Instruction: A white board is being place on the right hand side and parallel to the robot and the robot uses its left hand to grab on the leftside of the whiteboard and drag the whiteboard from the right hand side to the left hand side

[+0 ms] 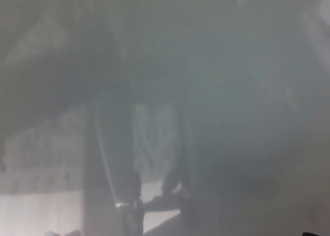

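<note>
The whiteboard fills almost the whole head view as a hazy grey glossy surface, very close to the camera. Only blurred dark and pale reflections show in it, among them an upright dark shape at lower centre. A thin black sliver of my right hand shows at the bottom right corner, too little to tell its state. My left hand does not show. The board's edges are hidden in the haze.
A paler band lies across the lower left, and small rounded pale shapes sit at the bottom edge. A small dark patch touches the left edge. What these are cannot be made out.
</note>
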Robot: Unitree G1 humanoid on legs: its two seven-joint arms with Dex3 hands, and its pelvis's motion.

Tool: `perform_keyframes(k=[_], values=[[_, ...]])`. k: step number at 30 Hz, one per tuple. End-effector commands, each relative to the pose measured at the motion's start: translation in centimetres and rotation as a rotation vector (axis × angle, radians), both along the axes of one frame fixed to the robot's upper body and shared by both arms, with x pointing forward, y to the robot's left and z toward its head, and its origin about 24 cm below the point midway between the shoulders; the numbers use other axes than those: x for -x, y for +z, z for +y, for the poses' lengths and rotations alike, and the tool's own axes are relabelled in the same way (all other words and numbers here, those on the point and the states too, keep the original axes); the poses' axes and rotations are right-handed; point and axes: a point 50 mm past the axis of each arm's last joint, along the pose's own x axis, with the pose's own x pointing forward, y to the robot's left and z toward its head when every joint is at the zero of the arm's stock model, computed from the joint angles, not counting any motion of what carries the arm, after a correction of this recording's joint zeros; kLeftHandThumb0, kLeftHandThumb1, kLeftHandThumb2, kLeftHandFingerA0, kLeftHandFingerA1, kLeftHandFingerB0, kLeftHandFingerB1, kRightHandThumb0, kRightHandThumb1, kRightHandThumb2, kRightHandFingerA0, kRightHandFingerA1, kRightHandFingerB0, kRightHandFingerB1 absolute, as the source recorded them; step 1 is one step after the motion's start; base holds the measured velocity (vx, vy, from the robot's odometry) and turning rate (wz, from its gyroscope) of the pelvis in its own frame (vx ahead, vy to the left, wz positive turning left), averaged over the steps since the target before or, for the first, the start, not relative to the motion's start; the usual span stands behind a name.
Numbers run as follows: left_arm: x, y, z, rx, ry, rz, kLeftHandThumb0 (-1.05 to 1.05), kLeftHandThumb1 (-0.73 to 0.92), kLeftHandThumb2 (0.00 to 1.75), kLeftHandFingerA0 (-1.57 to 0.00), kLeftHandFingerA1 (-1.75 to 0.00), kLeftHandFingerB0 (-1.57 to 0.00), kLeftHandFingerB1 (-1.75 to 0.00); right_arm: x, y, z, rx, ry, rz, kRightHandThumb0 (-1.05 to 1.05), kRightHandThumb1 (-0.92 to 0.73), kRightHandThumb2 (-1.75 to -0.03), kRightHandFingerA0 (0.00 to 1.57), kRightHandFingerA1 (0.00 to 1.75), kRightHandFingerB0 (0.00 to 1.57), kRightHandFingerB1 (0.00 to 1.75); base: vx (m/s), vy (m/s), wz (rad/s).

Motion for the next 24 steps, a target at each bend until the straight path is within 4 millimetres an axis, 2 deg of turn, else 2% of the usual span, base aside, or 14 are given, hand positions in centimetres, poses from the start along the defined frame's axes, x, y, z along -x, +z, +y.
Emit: perform_keyframes(k=[1, 3, 5, 7, 8, 9, 10, 17, 18, 19, 21, 22, 23, 24], values=[[0.05, 0.57, 0.78, -0.046, 0.0, 0.005, -0.29, 0.7, 0.75, -0.29, -0.4, 0.0, -0.06, 0.23, 0.24, -0.65, 0.033, 0.0, -0.007, -0.3, -0.87, -0.67, 0.79, 0.55, 0.43, 0.33, 0.0, 0.0, 0.0], [0.02, 0.59, 0.76, -0.047, -0.005, 0.0, -0.28, 0.74, 0.62, -0.37, -0.34, 0.0, -0.11, 0.22, 0.24, -0.67, 0.032, -0.001, -0.005, -0.3, -0.87, -0.67, 0.79, 0.54, 0.43, 0.33, 0.0, 0.0, 0.0], [0.01, 0.57, 0.77, -0.047, 0.0, 0.004, -0.29, 0.69, 0.75, -0.29, -0.4, 0.0, -0.06, 0.17, 0.23, -0.63, 0.026, -0.007, -0.007, -0.3, -0.87, -0.67, 0.8, 0.54, 0.43, 0.33, 0.0, 0.0, 0.0], [0.01, 0.55, 0.8, -0.032, 0.021, 0.002, -0.29, 0.69, 0.74, -0.29, -0.4, 0.0, -0.06, 0.17, 0.23, -0.6, 0.026, -0.007, -0.008, -0.31, -0.87, -0.67, 0.8, 0.54, 0.44, 0.34, 0.0, 0.0, 0.0], [0.0, 0.58, 0.83, -0.048, 0.01, 0.008, -0.28, 0.73, 0.62, -0.25, -0.3, 0.0, -0.12, 0.16, 0.21, -0.58, 0.028, -0.007, -0.005, -0.31, -0.87, -0.67, 0.79, 0.54, 0.43, 0.33, 0.0, 0.0, 0.0], [0.04, 0.52, 0.8, -0.045, 0.015, 0.013, -0.3, 0.68, 0.74, -0.28, -0.39, 0.0, -0.07, 0.2, 0.22, -0.65, 0.029, -0.007, -0.005, -0.3, -0.87, -0.67, 0.79, 0.54, 0.43, 0.33, 0.0, 0.0, 0.0], [0.06, 0.5, 0.78, -0.042, 0.016, 0.014, -0.28, 0.74, 0.62, -0.28, -0.31, 0.0, -0.12, 0.22, 0.24, -0.69, 0.031, -0.006, -0.006, -0.3, -0.87, -0.67, 0.79, 0.54, 0.44, 0.33, 0.0, 0.0, 0.0], [-0.04, 0.61, 0.82, -0.054, -0.007, 0.009, -0.29, 0.73, 0.62, -0.26, -0.31, 0.0, -0.11, 0.11, 0.24, -0.69, 0.014, -0.014, -0.008, -0.3, -0.87, -0.67, 0.79, 0.55, 0.43, 0.33, 0.0, 0.0, 0.0], [-0.03, 0.64, 0.81, -0.04, -0.006, 0.001, -0.3, 0.68, 0.73, -0.32, -0.41, 0.0, -0.05, 0.1, 0.23, -0.67, 0.019, -0.012, -0.005, -0.31, -0.86, -0.67, 0.79, 0.54, 0.44, 0.34, 0.0, 0.0, 0.0], [-0.04, 0.64, 0.81, -0.04, -0.006, 0.001, -0.29, 0.73, 0.61, -0.37, -0.34, 0.0, -0.1, 0.09, 0.24, -0.68, 0.024, -0.009, -0.004, -0.32, -0.86, -0.67, 0.8, 0.54, 0.43, 0.34, 0.0, 0.0, 0.0], [0.05, 0.64, 0.82, -0.041, -0.007, 0.005, -0.29, 0.73, 0.62, -0.37, -0.34, 0.0, -0.11, 0.16, 0.23, -0.67, 0.029, -0.005, -0.004, -0.3, -0.87, -0.67, 0.79, 0.54, 0.43, 0.33, 0.0, 0.0, 0.0], [0.13, 0.6, 0.82, -0.039, -0.002, 0.008, -0.28, 0.73, 0.62, -0.25, -0.31, 0.0, -0.11, 0.21, 0.22, -0.68, 0.032, -0.002, -0.002, -0.3, -0.87, -0.67, 0.78, 0.53, 0.42, 0.33, 0.0, 0.0, 0.0], [0.18, 0.54, 0.81, -0.035, 0.007, 0.01, -0.28, 0.73, 0.62, -0.25, -0.31, 0.0, -0.11, 0.23, 0.22, -0.7, 0.038, 0.002, 0.001, -0.3, -0.87, -0.67, 0.78, 0.53, 0.42, 0.33, 0.0, 0.0, 0.0], [0.18, 0.54, 0.78, -0.038, 0.002, 0.006, -0.3, 0.67, 0.75, -0.17, -0.36, 0.0, -0.07, 0.23, 0.2, -0.71, 0.039, 0.0, 0.003, -0.31, -0.87, -0.67, 0.79, 0.53, 0.42, 0.33, 0.0, 0.0, 0.0]])
